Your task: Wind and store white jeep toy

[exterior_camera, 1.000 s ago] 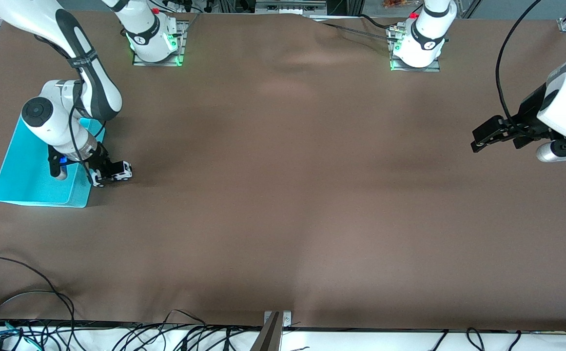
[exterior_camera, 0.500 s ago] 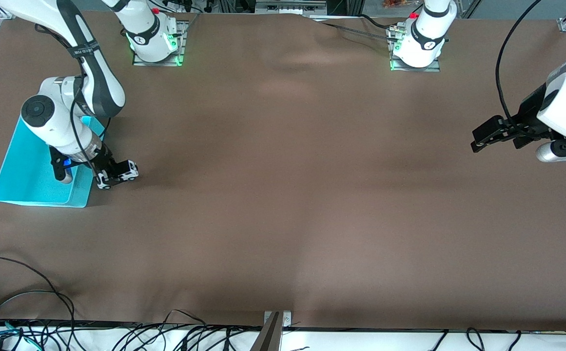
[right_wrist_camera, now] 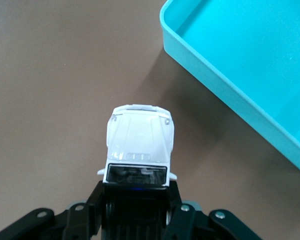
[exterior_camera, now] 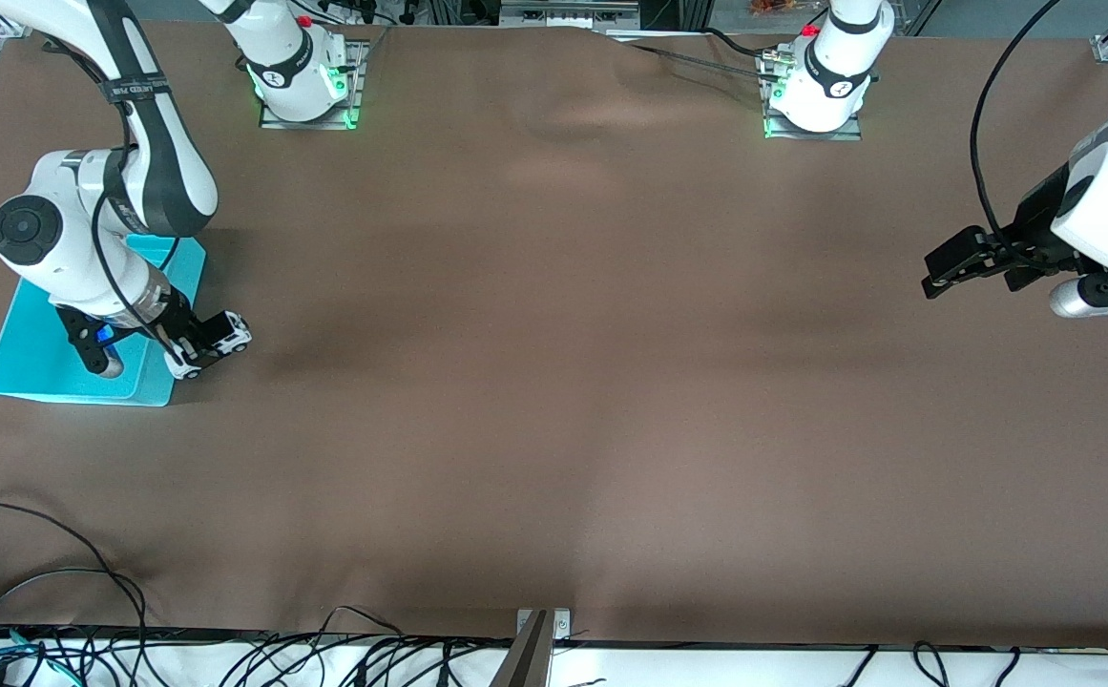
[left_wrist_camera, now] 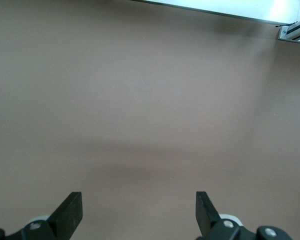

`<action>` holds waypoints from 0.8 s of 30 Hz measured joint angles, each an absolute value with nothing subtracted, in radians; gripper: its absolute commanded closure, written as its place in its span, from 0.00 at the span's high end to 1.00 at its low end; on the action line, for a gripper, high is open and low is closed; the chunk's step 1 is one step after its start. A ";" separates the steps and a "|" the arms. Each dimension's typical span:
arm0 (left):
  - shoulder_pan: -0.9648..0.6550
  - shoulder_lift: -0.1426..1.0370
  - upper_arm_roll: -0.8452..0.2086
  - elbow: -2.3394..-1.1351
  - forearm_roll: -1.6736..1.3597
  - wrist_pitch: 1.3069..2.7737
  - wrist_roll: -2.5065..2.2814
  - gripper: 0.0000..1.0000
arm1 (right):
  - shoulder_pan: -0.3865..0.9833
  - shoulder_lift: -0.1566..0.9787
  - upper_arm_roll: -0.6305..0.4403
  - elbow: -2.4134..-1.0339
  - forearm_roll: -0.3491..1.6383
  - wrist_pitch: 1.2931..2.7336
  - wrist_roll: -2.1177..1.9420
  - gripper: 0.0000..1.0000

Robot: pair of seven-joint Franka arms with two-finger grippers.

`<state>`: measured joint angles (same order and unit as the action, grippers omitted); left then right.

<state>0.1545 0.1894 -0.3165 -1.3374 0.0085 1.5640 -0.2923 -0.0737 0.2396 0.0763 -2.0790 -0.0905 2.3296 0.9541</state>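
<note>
Two arms. Right gripper (exterior_camera: pixel 198 345) jaws clamp the small boxy white jeep toy (exterior_camera: pixel 213 342) with black roof just beside the cyan plastic bin (exterior_camera: pixel 38 377), near the brown desk (exterior_camera: pixel 554 401) edge, likely for storing; left gripper (exterior_camera: pixel 945 272) waits, jaws released.

Hovering over the brown table (left_wrist_camera: pixel 140 100), with the left tool (left_wrist_camera: pixel 139 212) spread wide, one dark fingertip (left_wrist_camera: pixel 70 212) set well apart from its twin. Bare cloth between them. Pale strip and a metal rail end (left_wrist_camera: pixel 295 32) at the table's edge.
</note>
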 measured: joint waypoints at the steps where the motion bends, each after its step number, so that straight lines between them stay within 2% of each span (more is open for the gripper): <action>1: 0.155 0.189 -0.317 -1.337 0.008 1.564 -0.292 1.00 | -0.074 0.240 0.076 -2.076 -0.090 2.320 0.936 0.00; 8: 0.155 0.189 -0.317 -1.337 0.008 1.564 -0.292 1.00 | -0.074 0.240 0.068 -2.047 -0.090 2.214 0.792 0.00; 15: 0.155 0.190 -0.317 -1.337 0.008 1.564 -0.292 1.00 | -0.077 0.240 0.015 -1.995 -0.090 2.098 0.626 0.00; 24: 0.155 0.190 -0.317 -1.337 0.008 1.564 -0.292 1.00 | -0.081 0.240 -0.070 -1.983 -0.092 2.067 0.435 0.00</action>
